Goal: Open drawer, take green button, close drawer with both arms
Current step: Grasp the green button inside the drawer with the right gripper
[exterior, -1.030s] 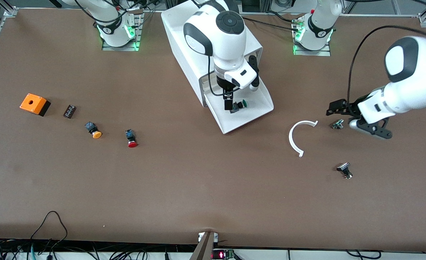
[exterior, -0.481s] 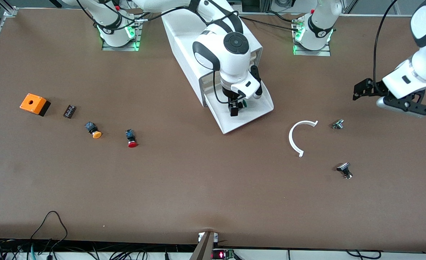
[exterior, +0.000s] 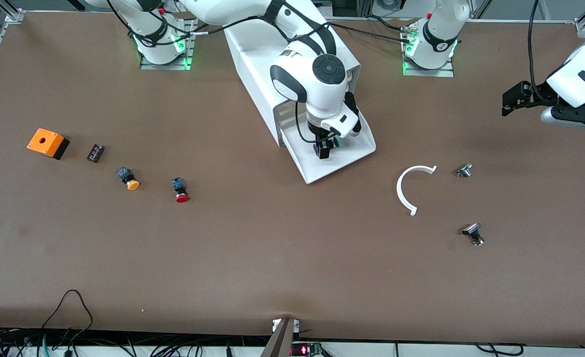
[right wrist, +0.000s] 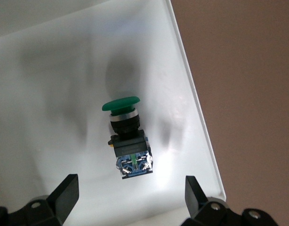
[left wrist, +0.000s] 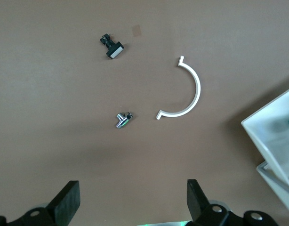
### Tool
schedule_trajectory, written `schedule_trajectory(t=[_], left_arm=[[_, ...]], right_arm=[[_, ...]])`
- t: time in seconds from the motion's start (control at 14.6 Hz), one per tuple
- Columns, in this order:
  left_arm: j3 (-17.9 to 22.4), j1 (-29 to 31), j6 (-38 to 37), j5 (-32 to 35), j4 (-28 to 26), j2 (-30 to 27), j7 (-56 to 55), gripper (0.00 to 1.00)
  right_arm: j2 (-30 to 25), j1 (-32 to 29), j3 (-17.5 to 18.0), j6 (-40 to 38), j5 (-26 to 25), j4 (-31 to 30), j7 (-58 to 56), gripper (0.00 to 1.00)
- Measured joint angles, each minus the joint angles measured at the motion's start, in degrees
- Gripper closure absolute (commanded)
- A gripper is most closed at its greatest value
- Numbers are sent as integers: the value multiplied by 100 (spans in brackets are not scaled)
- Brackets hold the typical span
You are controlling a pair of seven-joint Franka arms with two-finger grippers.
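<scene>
The bottom drawer (exterior: pixel 357 148) of the white cabinet (exterior: pixel 253 54) is pulled out. The green-capped button (right wrist: pixel 128 136) lies on its side in the drawer's tray (right wrist: pixel 50 70). In the front view only a bit of its green cap (exterior: pixel 336 143) shows beside the gripper. My right gripper (exterior: pixel 323 148) hangs open just over the button, its fingers (right wrist: pixel 64 195) apart and not touching it; it also shows in the right wrist view (right wrist: pixel 129 200). My left gripper (exterior: pixel 514 98) is open and empty, raised over the table at the left arm's end; it also shows in the left wrist view (left wrist: pixel 131 202).
A white arc piece (exterior: pixel 411 188), a small metal part (exterior: pixel 464 170) and a black-and-silver part (exterior: pixel 473 233) lie toward the left arm's end. An orange box (exterior: pixel 47 143), a small dark piece (exterior: pixel 95 152), an orange-capped button (exterior: pixel 128 179) and a red-capped button (exterior: pixel 180 190) lie toward the right arm's end.
My left gripper has risen and drawn away from the small metal part toward the table's edge. My right gripper has come down closer over the green button.
</scene>
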Motion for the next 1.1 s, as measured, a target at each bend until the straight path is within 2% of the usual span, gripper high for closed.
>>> schedule_trajectory(t=[0.41, 0.76, 1.1], left_arm=[[10, -27, 23, 2, 62, 23, -324, 0], [67, 81, 118, 4, 100, 117, -340, 0], [83, 389, 146, 6, 437, 308, -331, 0]], right_arm=[[118, -250, 73, 4, 364, 1, -494, 0], [224, -254, 210, 180, 372, 6, -505, 0], [245, -246, 214, 205, 372, 14, -674, 1]])
